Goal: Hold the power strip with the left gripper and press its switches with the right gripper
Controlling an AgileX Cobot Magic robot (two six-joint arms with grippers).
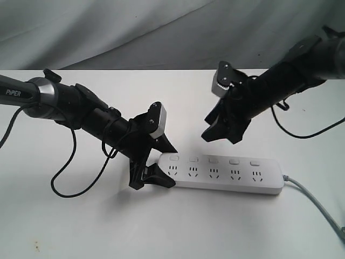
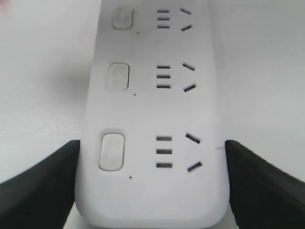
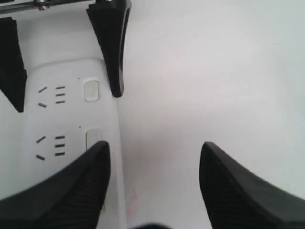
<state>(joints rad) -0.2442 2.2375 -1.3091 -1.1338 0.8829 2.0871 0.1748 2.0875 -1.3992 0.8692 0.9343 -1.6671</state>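
The left gripper [image 1: 171,167] straddles the power strip [image 1: 221,175] at its left end; the right gripper [image 1: 221,137] hangs, it seems, just behind it.

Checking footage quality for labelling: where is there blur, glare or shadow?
Exterior view: sharp, soft shadows on the table. Left wrist view: power strip crisp nearby, farthest button washed out. Right wrist view: fingers of the right gripper blurred, table glaring.

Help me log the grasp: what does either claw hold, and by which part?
The left claw clamps the power strip at its cordless end, one jaw on each long side. The right claw is open and empty.
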